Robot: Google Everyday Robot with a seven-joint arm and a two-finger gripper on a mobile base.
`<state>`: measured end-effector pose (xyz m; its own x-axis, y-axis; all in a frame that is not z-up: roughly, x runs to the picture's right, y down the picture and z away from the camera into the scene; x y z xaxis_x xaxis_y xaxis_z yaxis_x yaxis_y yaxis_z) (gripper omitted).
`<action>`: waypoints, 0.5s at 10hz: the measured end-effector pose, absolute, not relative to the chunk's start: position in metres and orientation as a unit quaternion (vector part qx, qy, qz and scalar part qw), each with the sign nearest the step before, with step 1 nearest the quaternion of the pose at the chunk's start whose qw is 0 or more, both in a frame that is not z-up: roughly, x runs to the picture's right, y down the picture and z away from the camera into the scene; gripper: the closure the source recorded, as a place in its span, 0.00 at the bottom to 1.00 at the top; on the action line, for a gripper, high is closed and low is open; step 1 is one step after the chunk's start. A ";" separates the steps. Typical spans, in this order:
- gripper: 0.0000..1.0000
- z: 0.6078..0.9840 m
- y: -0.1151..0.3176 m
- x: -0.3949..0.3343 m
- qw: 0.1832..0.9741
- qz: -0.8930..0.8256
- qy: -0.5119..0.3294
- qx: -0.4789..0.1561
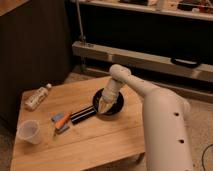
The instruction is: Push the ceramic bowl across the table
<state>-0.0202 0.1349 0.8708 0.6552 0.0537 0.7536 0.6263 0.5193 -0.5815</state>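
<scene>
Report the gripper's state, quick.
Gripper: shut, nothing held, tip down at the bowl on the table.

The gripper (104, 106), fingers together, reached into the bowl (119, 101) and hid much of its inside; contact could not be judged. The arm (160, 120) ran off the bottom edge, its base unseen. The table's (100, 145) near left corner was cut off. A small orange and blue thing (61, 121) by the bar (82, 115) was too blurred to identify.
</scene>
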 end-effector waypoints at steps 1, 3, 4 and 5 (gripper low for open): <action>1.00 0.868 0.139 -0.018 0.783 -0.183 -0.374 -0.461; 1.00 0.853 0.141 -0.022 0.774 -0.194 -0.381 -0.468; 1.00 0.843 0.139 -0.025 0.768 -0.201 -0.385 -0.470; 1.00 0.835 0.139 -0.025 0.763 -0.207 -0.387 -0.474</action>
